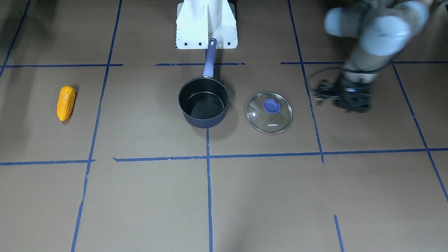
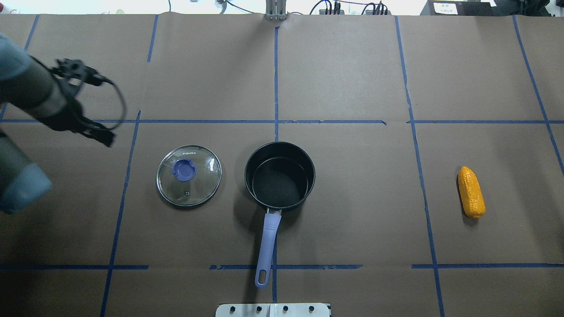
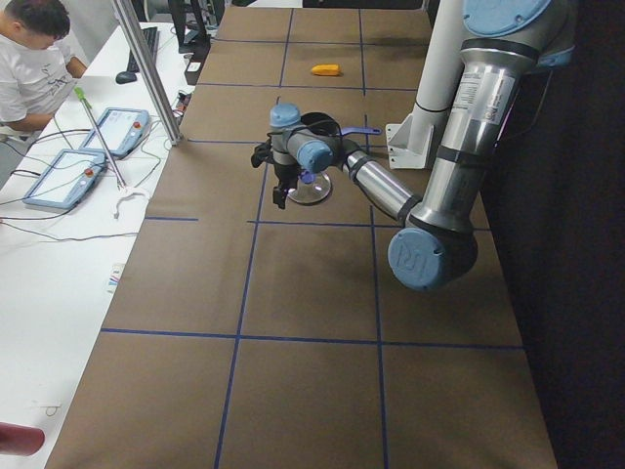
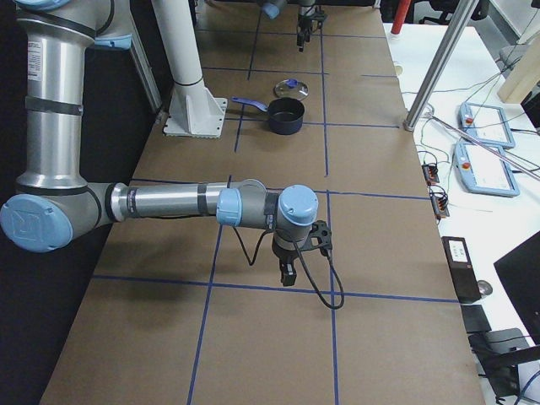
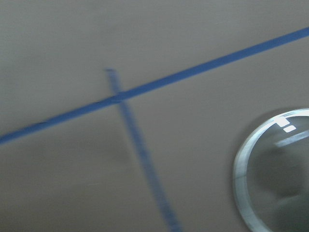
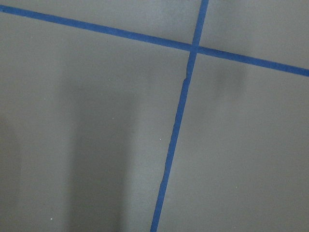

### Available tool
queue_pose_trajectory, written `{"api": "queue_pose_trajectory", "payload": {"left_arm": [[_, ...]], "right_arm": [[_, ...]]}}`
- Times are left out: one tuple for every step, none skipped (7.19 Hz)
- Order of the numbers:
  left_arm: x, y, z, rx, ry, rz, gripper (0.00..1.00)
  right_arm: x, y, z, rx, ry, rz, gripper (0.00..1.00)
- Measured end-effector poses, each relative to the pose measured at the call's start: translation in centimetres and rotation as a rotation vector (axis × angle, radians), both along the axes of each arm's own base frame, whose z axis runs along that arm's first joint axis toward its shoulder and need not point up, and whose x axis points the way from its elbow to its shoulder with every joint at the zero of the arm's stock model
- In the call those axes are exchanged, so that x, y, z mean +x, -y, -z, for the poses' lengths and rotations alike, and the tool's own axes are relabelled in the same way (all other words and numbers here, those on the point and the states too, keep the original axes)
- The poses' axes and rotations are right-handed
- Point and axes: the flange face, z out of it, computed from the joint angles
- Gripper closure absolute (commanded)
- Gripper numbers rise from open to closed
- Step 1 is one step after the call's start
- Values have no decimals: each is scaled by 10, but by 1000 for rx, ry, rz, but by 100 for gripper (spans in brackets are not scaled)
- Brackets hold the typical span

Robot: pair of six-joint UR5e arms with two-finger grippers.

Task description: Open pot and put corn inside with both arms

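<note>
The dark navy pot [image 1: 203, 105] stands open and empty at the table's middle [image 2: 280, 176], its purple-blue handle toward the robot's base. The round glass lid [image 1: 269, 112] lies flat beside it on the robot's left [image 2: 188, 175]; its rim shows in the left wrist view [image 5: 270, 174]. The orange-yellow corn [image 1: 65, 103] lies far on the robot's right [image 2: 471, 198]. My left gripper [image 2: 105, 137] hangs in the air left of the lid, blurred, holding nothing I can see; I cannot tell its jaw state. My right gripper [image 4: 287, 275] shows only in the exterior right view, far from the corn; I cannot tell its state.
Brown paper with blue tape lines covers the table [image 2: 352, 79]. The white robot base [image 1: 206, 24] stands behind the pot handle. A side bench with tablets and a seated person [image 3: 29, 68] runs along the far edge.
</note>
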Motion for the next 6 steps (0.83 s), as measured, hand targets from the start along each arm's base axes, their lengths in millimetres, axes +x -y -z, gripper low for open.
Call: {"api": "queue_pose_trajectory", "payload": {"left_arm": [[-81, 12, -43, 20, 18, -28, 0], [-159, 18, -85, 4, 18, -32, 0], [-234, 15, -123, -35, 22, -16, 0], [-285, -6, -161, -102, 23, 8, 0], [-313, -39, -200, -175, 18, 34, 0], [-323, -60, -224, -214, 14, 48, 0]], "right_arm": [[-4, 8, 9, 23, 3, 5, 0], [-9, 16, 19, 53, 11, 12, 0], [-16, 21, 28, 69, 29, 19, 0], [-27, 24, 36, 69, 54, 18, 0], [-45, 25, 50, 46, 72, -11, 0], [-76, 24, 67, 12, 79, -64, 0]]}}
